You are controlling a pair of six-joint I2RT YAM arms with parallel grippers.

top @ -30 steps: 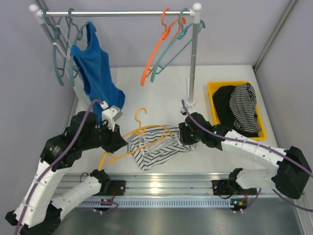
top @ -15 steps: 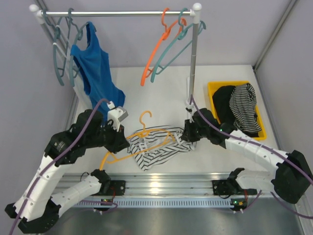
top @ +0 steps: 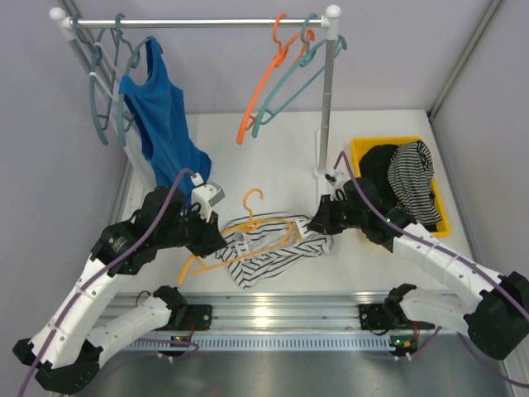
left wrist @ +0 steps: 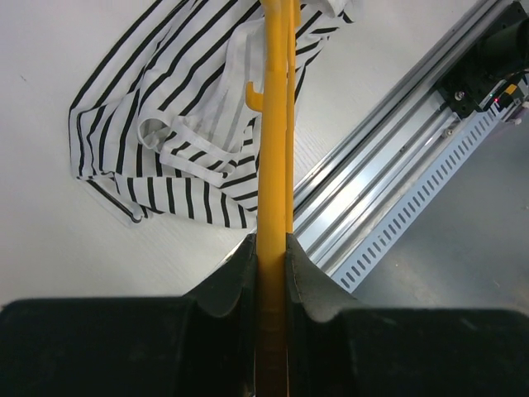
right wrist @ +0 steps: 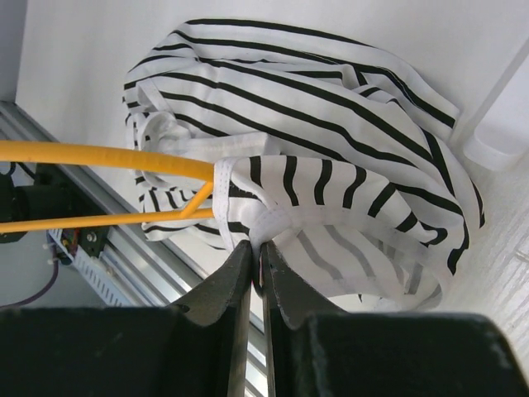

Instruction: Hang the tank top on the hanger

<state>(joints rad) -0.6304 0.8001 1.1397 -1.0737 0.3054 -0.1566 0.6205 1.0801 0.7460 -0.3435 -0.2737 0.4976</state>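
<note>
**Hanger tip inside the top's edge; both grippers closed**

- Nearest the arm bases, the aluminium rail (top: 273, 313) runs along the table (top: 248, 169) edge.
- Left gripper (left wrist: 271, 258): jaws pressed tight on the amber hanger (left wrist: 277, 124), one finger on each side of its thin bars. In the overhead view this grip is on the hanger's left shoulder, and the hook points away from the arms.
- The striped tank top (top: 266, 252) lies bunched on the table between the two grippers, beneath and beside the hanger. Only its right part reaches up to the hanger's far end.
- Right gripper (right wrist: 256, 252): jaws almost together, pinching the top's white edge band.
- Right wrist view: the hanger's two bars meet at its right tip, and that tip goes in behind the same white band, just left of the pinch. The tip is covered by fabric, while the rest of the hanger is bare.
- It cannot be told whether the band is a strap or an armhole edge.
- Behind the right arm, a yellow bin (top: 357, 149) holds a dark garment (top: 378, 169) and a finely striped garment (top: 415, 178).
- At the back stands a clothes rack (top: 198, 22). A blue tank top (top: 161, 116) hangs on a teal hanger (top: 103, 99) at its left, with more teal hangers beside it. An orange hanger (top: 264, 83) and another teal one hang at its right.
</note>
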